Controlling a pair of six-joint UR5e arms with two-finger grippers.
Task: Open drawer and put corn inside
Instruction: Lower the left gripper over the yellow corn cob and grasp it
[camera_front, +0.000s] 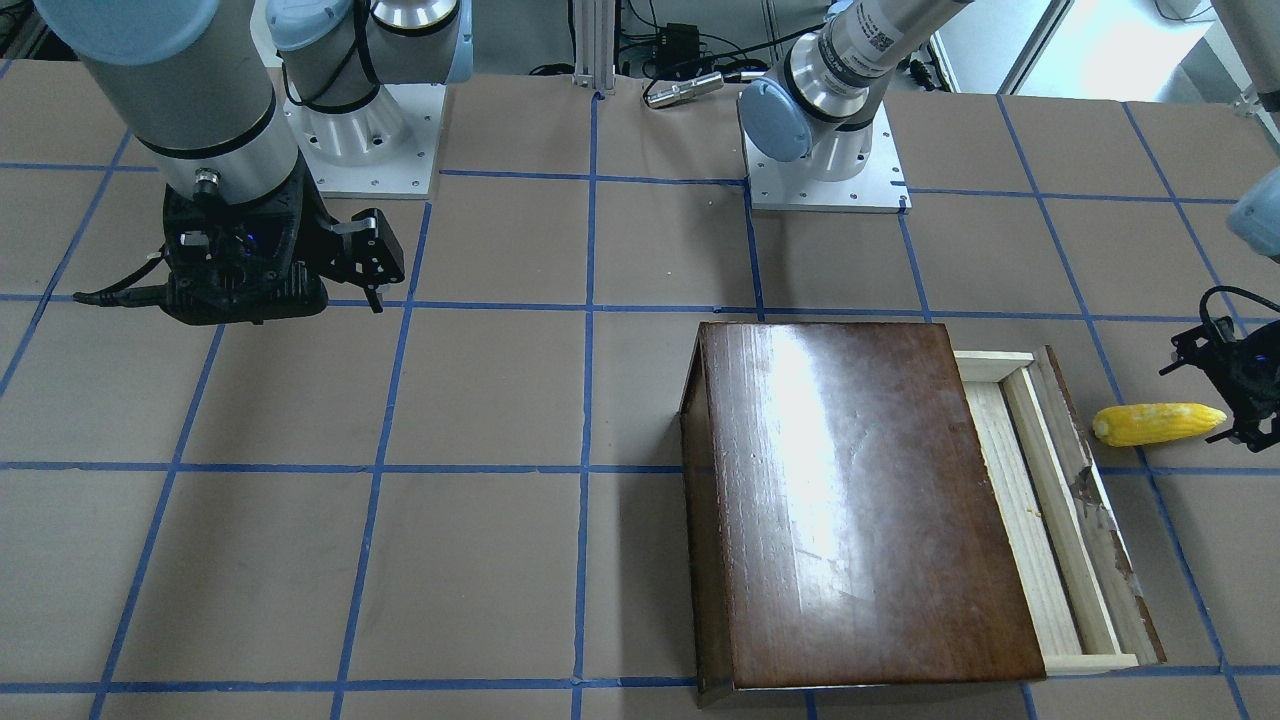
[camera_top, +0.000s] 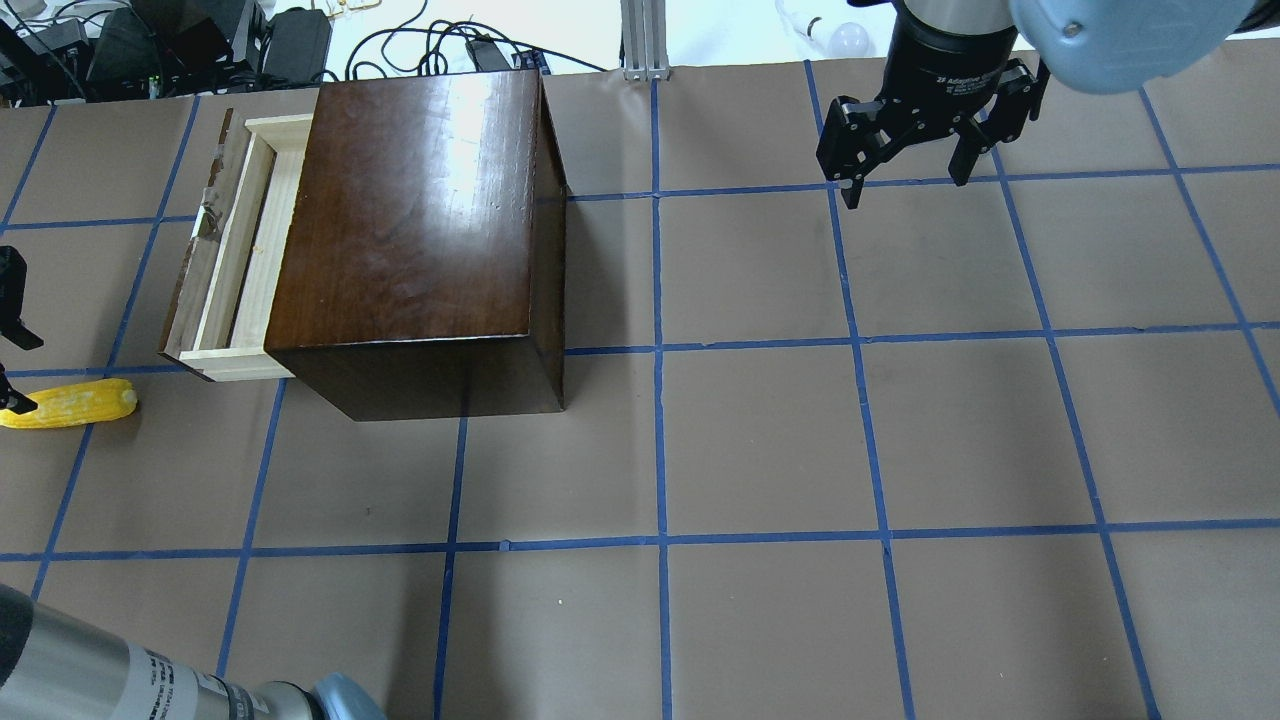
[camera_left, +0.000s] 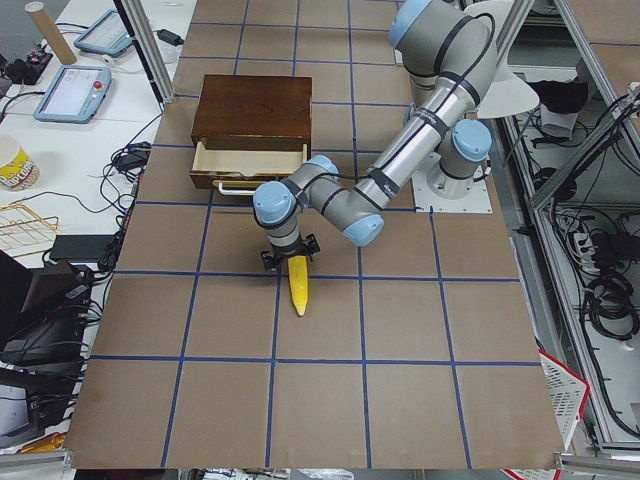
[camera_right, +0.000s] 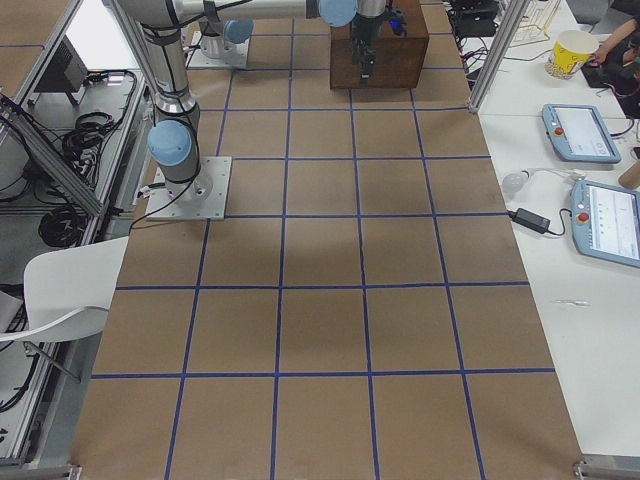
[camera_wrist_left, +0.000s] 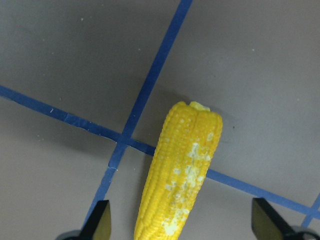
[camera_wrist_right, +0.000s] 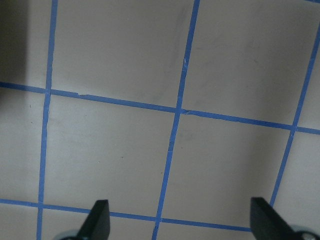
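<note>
one yellow corn (camera_top: 70, 405) lies on the brown tabletop (camera_top: 760, 440), outside the drawer (camera_top: 232, 262). it sits just off the robot-side corner of the drawer front, toward the tabletop's left end. the left gripper (camera_wrist_left: 182, 225) hangs over the cob's tapered end with its jaws spread, one fingertip on each side and a gap to both. the wrist view cuts that end off at its lower edge.

the single drawer stands partly pulled out of one glossy dark-brown box (camera_top: 410, 220) set by the tabletop's far edge, with its worn front panel facing the left end. only a strip of its pale wood shows; the rest is hidden under the box.

the right gripper (camera_top: 908, 188), second of two, hovers near the far edge on the tabletop's right half, its jaws spread over bare paper. white lettering on its wrist gives the word "adaptive"; the rest is too small to read. a code sticker (camera_front: 878, 42) on the left arm (camera_front: 850, 60) cannot be read, nor can a label on the same arm in the overhead view. both the overhead and front views crop the left gripper at the frame edge. blue tape (camera_top: 655, 350) marks the tabletop in a grid.
</note>
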